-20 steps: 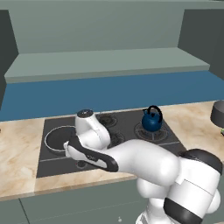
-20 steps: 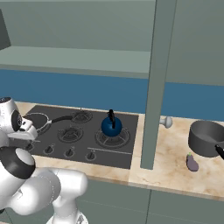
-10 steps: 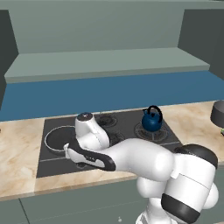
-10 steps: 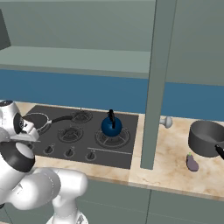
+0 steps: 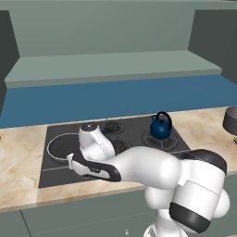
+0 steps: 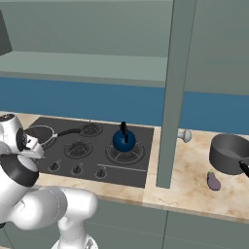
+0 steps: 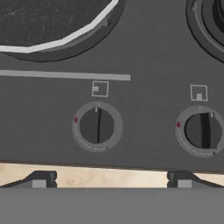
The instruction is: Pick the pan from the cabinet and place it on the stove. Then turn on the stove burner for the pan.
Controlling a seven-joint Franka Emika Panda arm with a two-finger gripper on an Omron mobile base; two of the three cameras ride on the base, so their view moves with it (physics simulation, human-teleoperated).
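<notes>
Pan [image 7: 52,22] cropped by frame; gripper [image 7: 111,179] open over stove [image 7: 144,57] knobs

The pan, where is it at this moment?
The pan sits on the stove's left-end burner in the left base view, left of the blue kettle.

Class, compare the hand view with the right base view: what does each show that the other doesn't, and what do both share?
Hand view alone: the stove's knobs close up, the left knob pointing straight up with a red dot on its ring, a small square burner marking above it, and the open end effector just short of the front edge.

Right base view alone: the blue kettle on a burner, a grey pot and an eggplant.

Both: the black stove, its knobs, the pan and the counter.
</notes>
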